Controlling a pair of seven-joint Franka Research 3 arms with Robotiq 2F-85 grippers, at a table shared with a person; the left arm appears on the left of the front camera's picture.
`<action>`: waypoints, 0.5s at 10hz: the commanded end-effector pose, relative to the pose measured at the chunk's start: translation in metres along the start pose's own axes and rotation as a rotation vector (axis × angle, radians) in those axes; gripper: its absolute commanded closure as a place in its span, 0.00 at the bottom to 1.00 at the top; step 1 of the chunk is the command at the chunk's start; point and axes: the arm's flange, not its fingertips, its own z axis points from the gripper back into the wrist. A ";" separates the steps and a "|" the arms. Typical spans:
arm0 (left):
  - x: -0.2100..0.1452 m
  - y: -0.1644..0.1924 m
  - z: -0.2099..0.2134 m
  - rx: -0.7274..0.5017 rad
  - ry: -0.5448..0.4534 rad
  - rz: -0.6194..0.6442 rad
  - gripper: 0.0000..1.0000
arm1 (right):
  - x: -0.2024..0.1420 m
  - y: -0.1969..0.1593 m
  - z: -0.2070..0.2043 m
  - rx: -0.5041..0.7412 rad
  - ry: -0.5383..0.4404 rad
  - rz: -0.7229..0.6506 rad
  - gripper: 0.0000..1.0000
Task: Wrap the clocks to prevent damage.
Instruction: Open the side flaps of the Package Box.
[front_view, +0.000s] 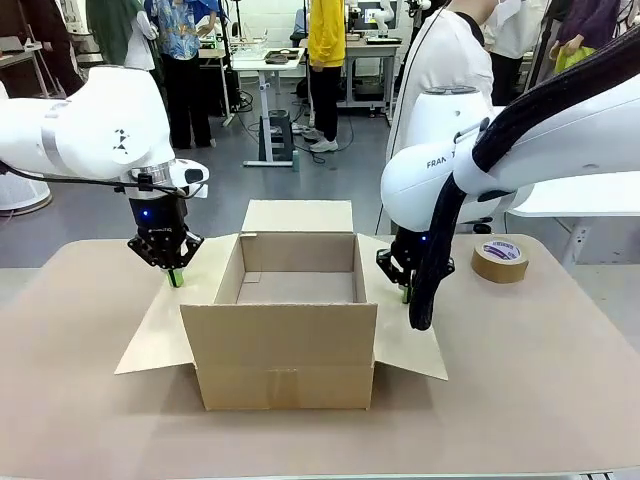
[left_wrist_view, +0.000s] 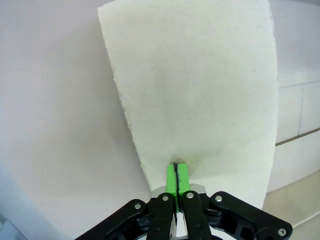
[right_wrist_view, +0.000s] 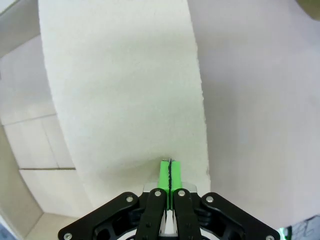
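On beige tabletop (front_view: 560, 380), with both jaws fully shut on nothing, press side flaps (front_view: 160, 335) of open cardboard box (front_view: 285, 350) down evenly, without creasing.

Box (front_view: 288, 345) stands open from above; flaps (front_view: 160, 335) and tape roll (front_view: 500, 261) crowd its sides

An open cardboard box (front_view: 285, 345) sits mid-tabletop (front_view: 90, 400), flaps spread. The left claw (front_view: 175, 275), pinched closed, points down at its left flap, and the right claw (front_view: 405, 292) at its right flap. A roll of brown tape (front_view: 500, 260) lies far right.
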 end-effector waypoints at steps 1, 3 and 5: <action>-0.003 -0.002 -0.006 -0.022 -0.010 -0.016 1.00 | -0.001 -0.001 -0.006 0.014 -0.027 -0.019 0.99; -0.001 -0.004 -0.014 -0.009 0.005 -0.014 1.00 | 0.000 -0.003 0.000 0.035 -0.036 -0.024 0.99; -0.001 -0.007 -0.026 0.000 0.018 -0.012 1.00 | 0.001 -0.003 0.000 0.040 -0.035 -0.022 0.99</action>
